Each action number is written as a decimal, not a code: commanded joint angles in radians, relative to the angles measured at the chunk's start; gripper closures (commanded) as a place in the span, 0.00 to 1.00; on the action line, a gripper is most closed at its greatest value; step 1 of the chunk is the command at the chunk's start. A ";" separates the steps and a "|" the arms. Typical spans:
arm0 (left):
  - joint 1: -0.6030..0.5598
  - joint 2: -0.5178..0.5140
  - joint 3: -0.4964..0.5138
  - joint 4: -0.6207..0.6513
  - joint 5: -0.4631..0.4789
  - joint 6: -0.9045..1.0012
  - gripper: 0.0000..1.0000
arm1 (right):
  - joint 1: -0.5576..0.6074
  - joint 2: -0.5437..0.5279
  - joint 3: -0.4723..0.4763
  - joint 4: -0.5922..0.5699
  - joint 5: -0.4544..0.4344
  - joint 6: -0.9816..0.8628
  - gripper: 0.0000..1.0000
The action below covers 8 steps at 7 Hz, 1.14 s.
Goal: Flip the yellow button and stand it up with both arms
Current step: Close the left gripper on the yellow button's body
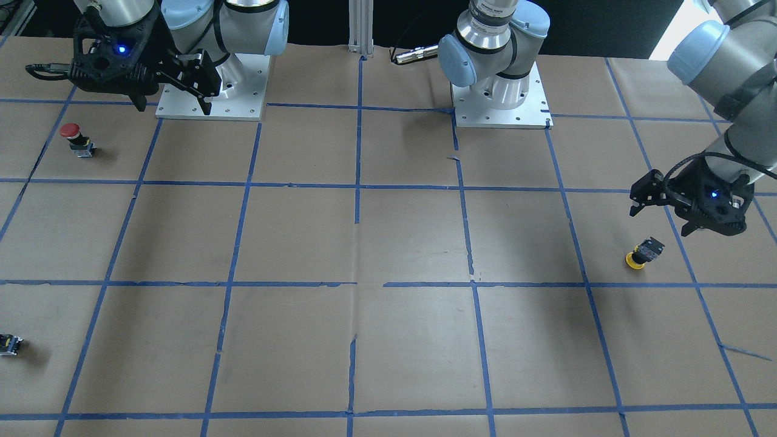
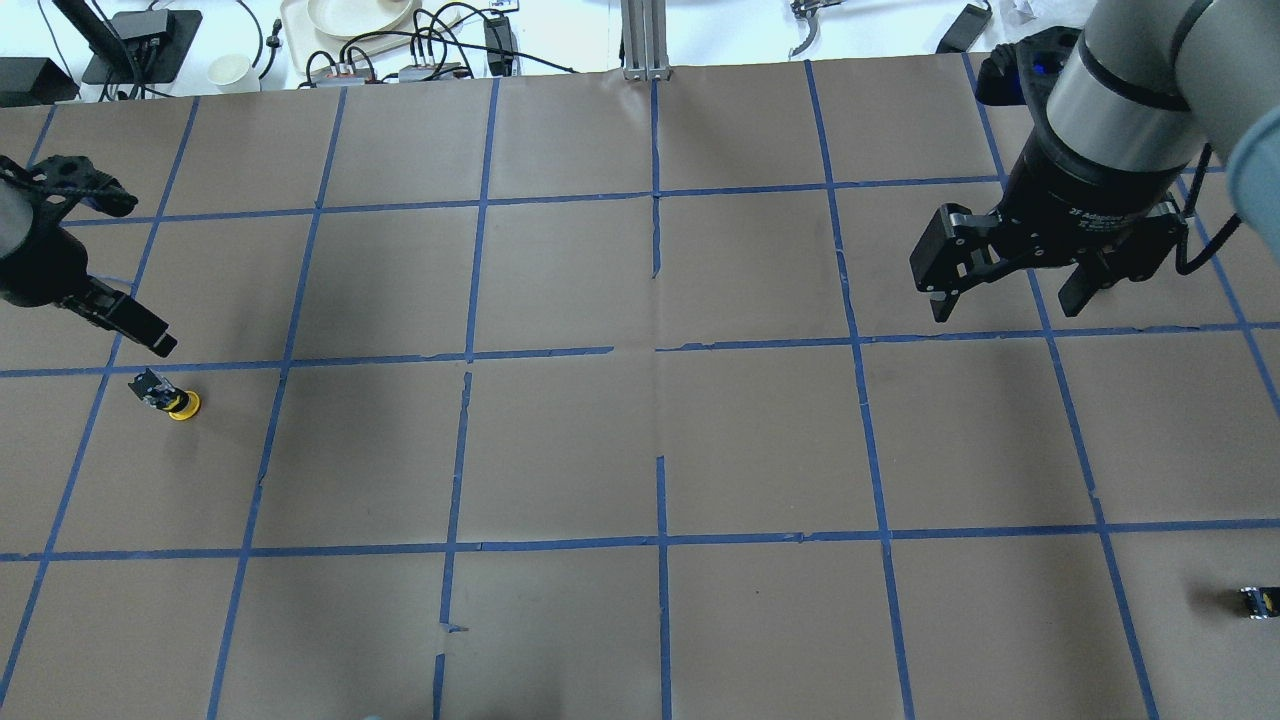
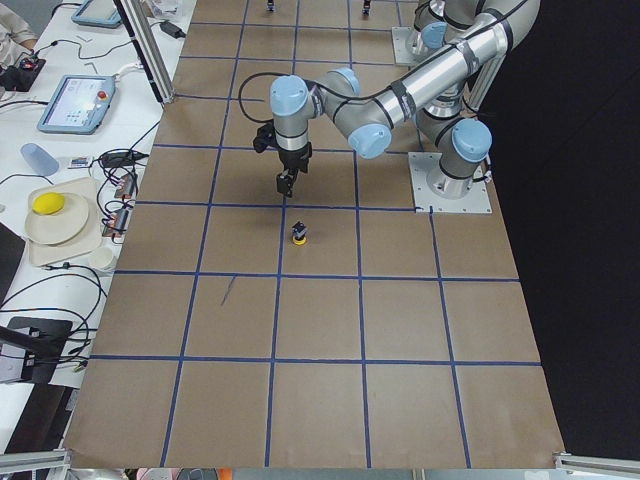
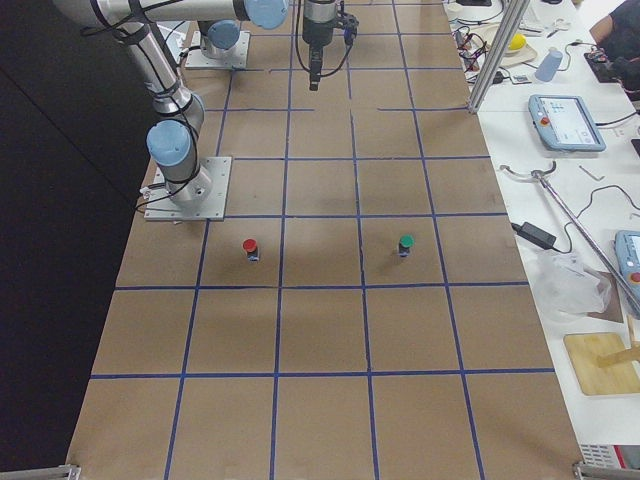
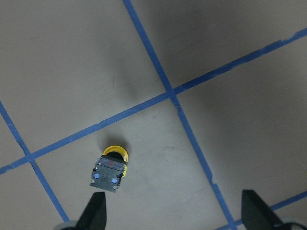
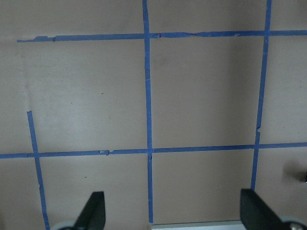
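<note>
The yellow button rests tilted on the brown paper with its yellow cap on the table and its black-and-grey body raised. It also shows in the overhead view, the left side view and the left wrist view. My left gripper is open and empty, hovering above the table just beside the button; its fingertips frame the bottom of the wrist view. My right gripper is open and empty, high above the table near its own base and far from the button; its wrist view shows only paper and tape.
A red-capped button stands on the right arm's side, with a green-capped one further out. The green-capped button's body shows at the front view's edge. The arm bases stand at the robot's edge. Blue tape lines grid the paper.
</note>
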<state>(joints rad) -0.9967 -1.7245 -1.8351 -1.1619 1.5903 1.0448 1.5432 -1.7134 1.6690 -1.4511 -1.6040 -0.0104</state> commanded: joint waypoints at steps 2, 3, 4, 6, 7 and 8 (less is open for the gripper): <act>0.079 -0.111 -0.015 0.096 -0.004 0.199 0.01 | 0.000 0.000 0.000 0.000 -0.001 0.000 0.00; 0.087 -0.136 -0.015 0.134 -0.006 0.236 0.02 | 0.000 0.000 0.000 0.000 -0.001 0.001 0.00; 0.087 -0.151 -0.021 0.169 -0.006 0.244 0.02 | 0.000 0.000 0.000 0.000 -0.001 0.000 0.00; 0.087 -0.162 -0.099 0.249 -0.006 0.242 0.02 | 0.000 0.000 0.000 0.000 0.001 0.001 0.00; 0.087 -0.167 -0.124 0.283 -0.004 0.267 0.05 | 0.000 0.000 0.000 0.000 -0.001 0.001 0.00; 0.087 -0.170 -0.121 0.292 -0.004 0.276 0.05 | 0.000 0.000 0.000 0.000 0.001 0.001 0.00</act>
<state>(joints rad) -0.9097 -1.8898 -1.9433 -0.8972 1.5854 1.3046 1.5432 -1.7135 1.6690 -1.4511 -1.6039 -0.0092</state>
